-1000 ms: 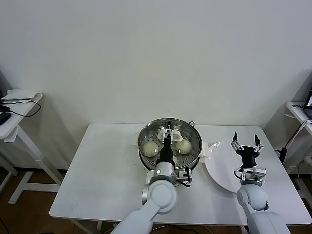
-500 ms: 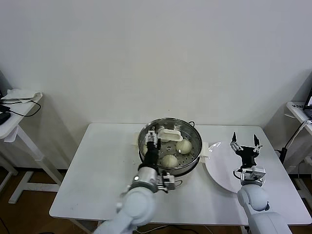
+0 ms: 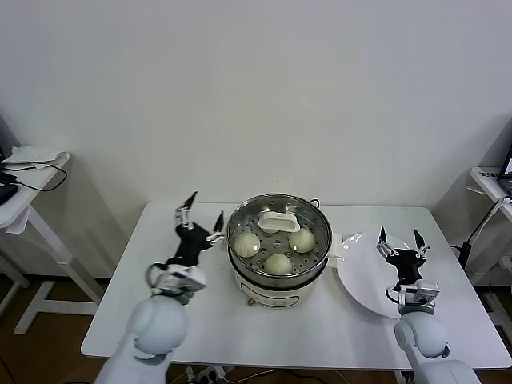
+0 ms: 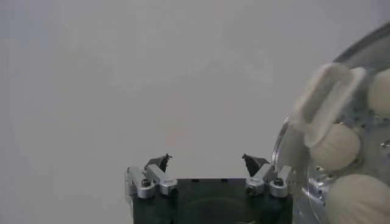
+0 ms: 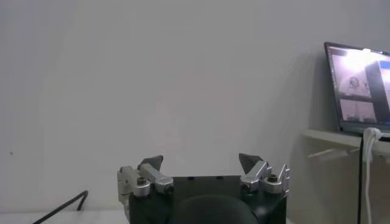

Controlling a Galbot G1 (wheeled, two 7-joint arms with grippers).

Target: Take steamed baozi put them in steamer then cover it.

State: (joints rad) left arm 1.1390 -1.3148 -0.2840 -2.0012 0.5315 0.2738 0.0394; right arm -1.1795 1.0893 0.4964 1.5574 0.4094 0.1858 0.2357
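Observation:
The steamer stands mid-table, a shiny steel pot on a white base. Four baozi lie on its perforated tray: one at the left, one in front, one at the right, one at the back. The clear lid's white handle rises above them. My left gripper hangs open and empty just left of the steamer's rim. In the left wrist view the gripper faces bare wall, with the steamer and baozi off to one side. My right gripper stands open and empty over the white plate.
The steamer's white side handle points toward the plate. Small side tables stand at the far left and far right; a laptop sits on the right one. Bare tabletop lies around my left arm.
My left gripper has drawn away from the steamer and swung left to beside the rim, opening wide. A baozi still lies at the tray's front. The right gripper has barely shifted.

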